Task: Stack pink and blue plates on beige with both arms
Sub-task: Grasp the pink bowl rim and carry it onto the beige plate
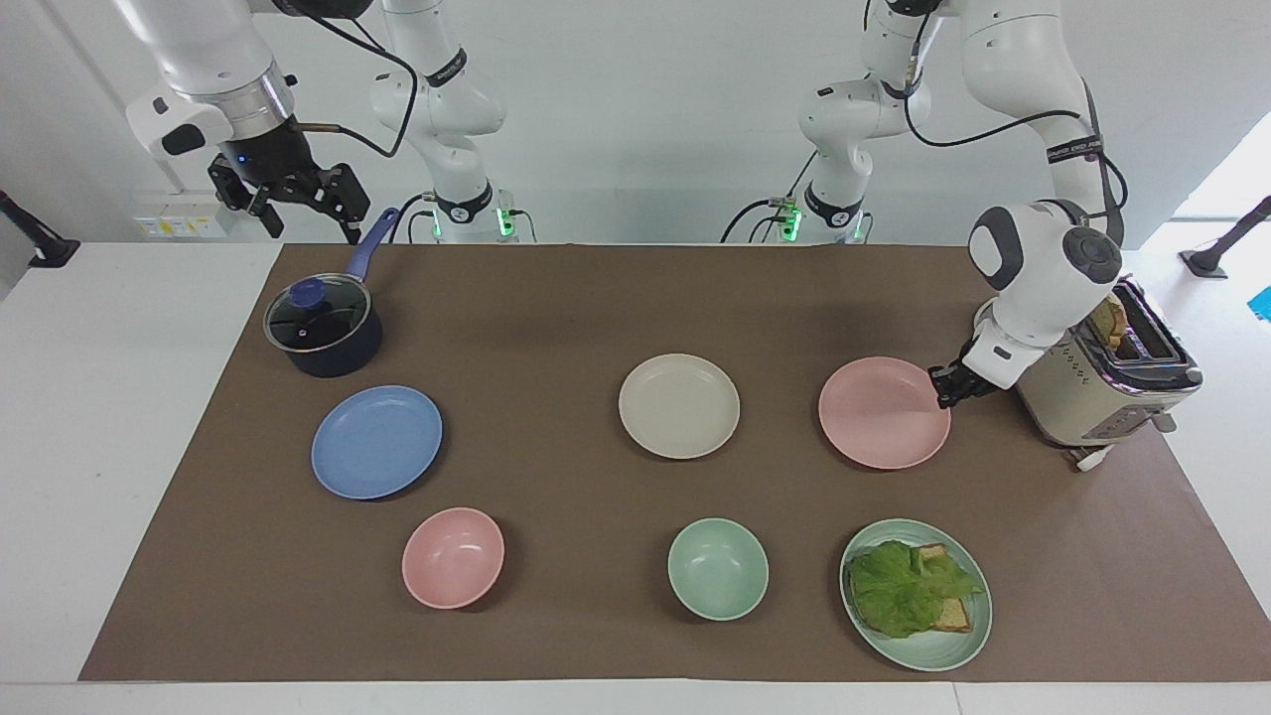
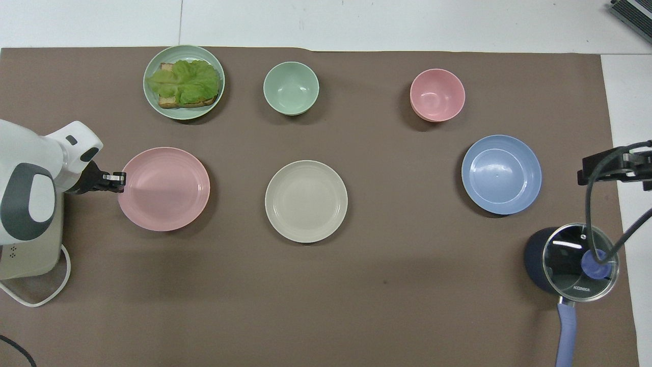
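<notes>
Toaster (image 2: 25,255) half hidden under left arm (image 2: 30,193).

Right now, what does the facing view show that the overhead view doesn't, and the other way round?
Only the facing view shows both arms up to their bases, the right gripper open in the air near the saucepan, where the right arm waits, and the bread in the toaster's slots. Only the overhead view shows the toaster's looped cord. Both show the left gripper shut on the rim of the pink plate, the beige plate bare, and the blue plate untouched.
</notes>
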{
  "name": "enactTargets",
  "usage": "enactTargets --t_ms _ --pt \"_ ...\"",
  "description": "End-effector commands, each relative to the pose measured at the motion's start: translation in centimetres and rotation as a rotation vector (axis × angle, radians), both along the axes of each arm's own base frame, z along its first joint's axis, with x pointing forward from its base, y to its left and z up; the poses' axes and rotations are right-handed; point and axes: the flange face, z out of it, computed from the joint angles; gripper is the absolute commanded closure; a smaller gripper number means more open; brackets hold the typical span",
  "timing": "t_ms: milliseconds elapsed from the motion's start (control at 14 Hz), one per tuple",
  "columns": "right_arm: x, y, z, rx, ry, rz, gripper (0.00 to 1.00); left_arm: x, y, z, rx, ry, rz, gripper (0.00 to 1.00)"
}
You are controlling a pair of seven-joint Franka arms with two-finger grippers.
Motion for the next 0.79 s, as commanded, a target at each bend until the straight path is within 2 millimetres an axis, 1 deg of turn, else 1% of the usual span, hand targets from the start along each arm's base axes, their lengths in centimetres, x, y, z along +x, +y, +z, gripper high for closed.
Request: enactTargets --t_ms 0,71,143,214,429,500,571,643,714 --pt "-0.6 0.0 0.1 -0.004 -0.003 -0.006 0.0 -0.5 -1.0 4.5 0.002 0.0 0.046 1.0" --pt "-0.6 0.0 0.1 -0.004 -0.005 -0.007 0.0 -0.6 -2.3 6.0 -0.003 -0.005 0.066 1.0" --pt "-0.6 0.0 0.1 -0.004 -0.003 -0.006 0.0 -0.7 -3.3 6.8 -0.022 -0.006 0.105 1.0" --pt "-0.6 -0.1 0.1 -0.004 -0.003 -0.007 0.0 -0.9 -5.4 7.4 -0.05 -0.012 0.141 1.0" --pt "-0.6 -0.1 0.0 -0.005 0.0 -0.018 0.0 -1.6 -13.2 7.7 -0.068 -0.038 0.204 1.0" --pt "-0.6 -0.2 0.0 -0.005 -0.002 -0.021 0.0 -1.9 -15.2 7.8 -0.073 -0.053 0.227 1.0" --pt "-0.6 -0.2 0.0 -0.005 -0.002 -0.021 0.0 -2.3 -17.7 7.7 -0.079 -0.061 0.231 1.0" --pt "-0.6 -0.2 -0.1 -0.005 -0.001 -0.022 0.0 -3.0 -21.0 7.2 -0.088 -0.071 0.228 1.0" --pt "-0.7 -0.2 0.0 -0.005 -0.002 -0.022 0.0 -3.9 -23.7 6.4 -0.097 -0.081 0.235 1.0"
